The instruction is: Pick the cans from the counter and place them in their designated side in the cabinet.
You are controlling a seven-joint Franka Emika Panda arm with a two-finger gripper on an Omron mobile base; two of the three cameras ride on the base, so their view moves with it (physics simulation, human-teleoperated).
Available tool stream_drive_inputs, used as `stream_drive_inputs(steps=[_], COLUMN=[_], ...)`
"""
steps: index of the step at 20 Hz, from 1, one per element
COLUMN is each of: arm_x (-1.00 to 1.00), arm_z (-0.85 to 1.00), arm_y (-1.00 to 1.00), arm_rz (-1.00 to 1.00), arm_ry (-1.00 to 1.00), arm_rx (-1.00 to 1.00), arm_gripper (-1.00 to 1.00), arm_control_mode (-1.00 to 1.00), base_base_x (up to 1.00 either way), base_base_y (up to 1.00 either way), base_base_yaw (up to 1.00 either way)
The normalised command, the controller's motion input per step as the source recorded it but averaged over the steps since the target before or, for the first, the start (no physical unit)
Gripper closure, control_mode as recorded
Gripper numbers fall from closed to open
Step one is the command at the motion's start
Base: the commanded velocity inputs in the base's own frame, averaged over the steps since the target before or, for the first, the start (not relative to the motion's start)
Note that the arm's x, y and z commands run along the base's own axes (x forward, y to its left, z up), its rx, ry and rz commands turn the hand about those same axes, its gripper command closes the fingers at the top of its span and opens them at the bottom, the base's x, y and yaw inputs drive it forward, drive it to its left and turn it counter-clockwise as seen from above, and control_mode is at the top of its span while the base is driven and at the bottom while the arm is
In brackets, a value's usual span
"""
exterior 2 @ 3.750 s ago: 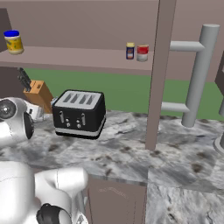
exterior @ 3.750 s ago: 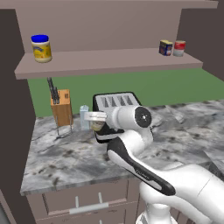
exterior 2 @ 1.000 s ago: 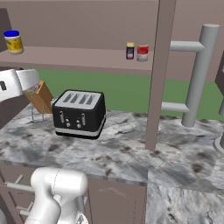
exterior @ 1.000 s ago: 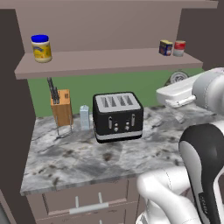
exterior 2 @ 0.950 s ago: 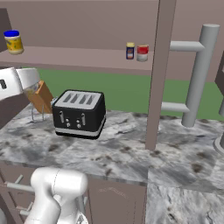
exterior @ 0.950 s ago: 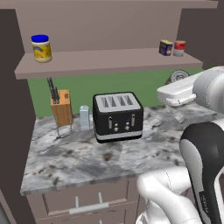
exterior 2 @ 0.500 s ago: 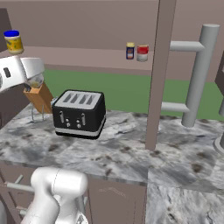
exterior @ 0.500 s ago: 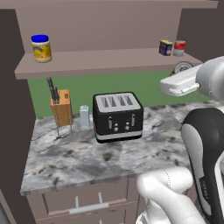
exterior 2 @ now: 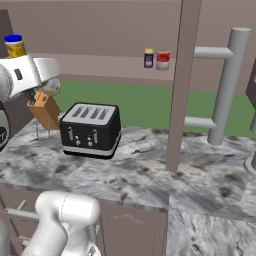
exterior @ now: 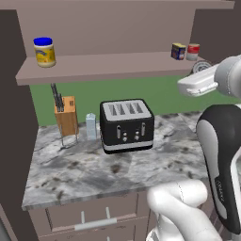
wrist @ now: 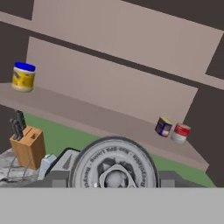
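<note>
my fingers [wrist: 113,173] are closed around a round can [wrist: 113,168], its silver lid facing my hand camera and sitting between them; the finger tips themselves are hidden behind it, so the grip is a judgement from how the can fills the low middle of that view. the can also shows at the end of my arm in the left base view, up near the right end of the shelf board. the cabinet [exterior: 113,66] lies ahead: yellow jar [exterior: 44,52] at the left end of the board, the dark-blue can [exterior: 178,51] and a red-and-white can [exterior: 193,52] just beside each other at the right end. the counter [exterior: 108,164] below carries the toaster [exterior: 126,124], a knife block [exterior: 65,115] and a small pale shaker [exterior: 90,126]; i see no further cans on it. step in hand, as i read it: carrying the second can toward the right side. next move calls for getting level with the board, going in near the blue can without knocking the pair, setting it upright, then releasing.
</note>
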Motion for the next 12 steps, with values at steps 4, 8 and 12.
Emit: stream_drive_inputs(steps=[4,8,12], arm_x=[0.23,0.22,0.23], arm_z=[0.00,0.00,0.00], arm_y=[-0.03,-0.05,-0.07], arm_rz=[0.00,0.00,0.00], arm_ry=[-0.01,-0.06,-0.06], arm_rx=[0.00,-0.01,-0.02], arm_gripper=[1.00,1.00,1.00], arm_control_mode=[-1.00,-1.00,-1.00], base_base_x=[0.00,0.00,0.00], base_base_y=[0.00,0.00,0.00], base_base_yaw=[0.00,0.00,0.00])
